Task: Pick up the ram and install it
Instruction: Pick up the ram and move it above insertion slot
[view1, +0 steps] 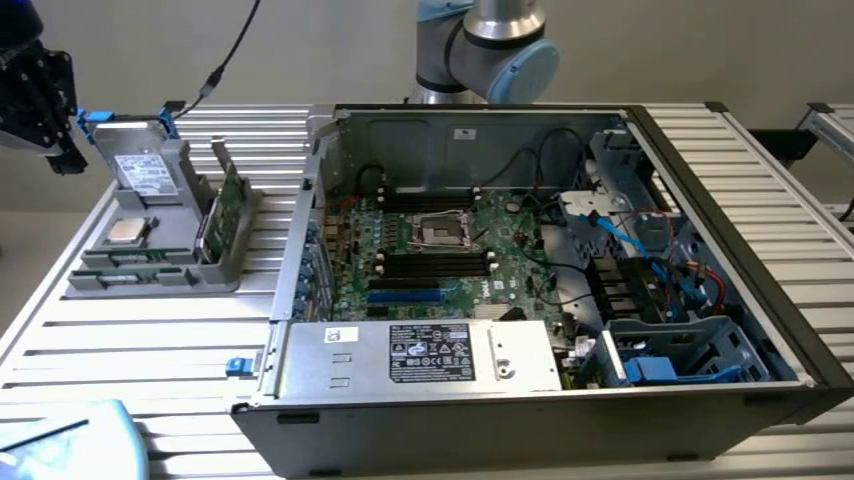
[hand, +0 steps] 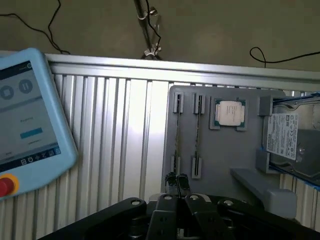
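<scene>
**Ram in its holder, install not yet begun; gripper clenched on nothing**

The ram (view1: 228, 205) stands upright on edge in the grey holder (view1: 147, 280), next to a second stick in the holder's neighbouring slot. None of the task shows as done: the stick has not been lifted, and it has not been carried to the open computer case (view1: 534, 430), which stands just beside the holder on the exterior view's right. The whole pick and the seating are left, as I judge it. The gripper (hand: 176, 181) hangs above the holder with its jaws pressed together. Nothing is between them, and they appear to touch neither the stick nor the holder.
</scene>
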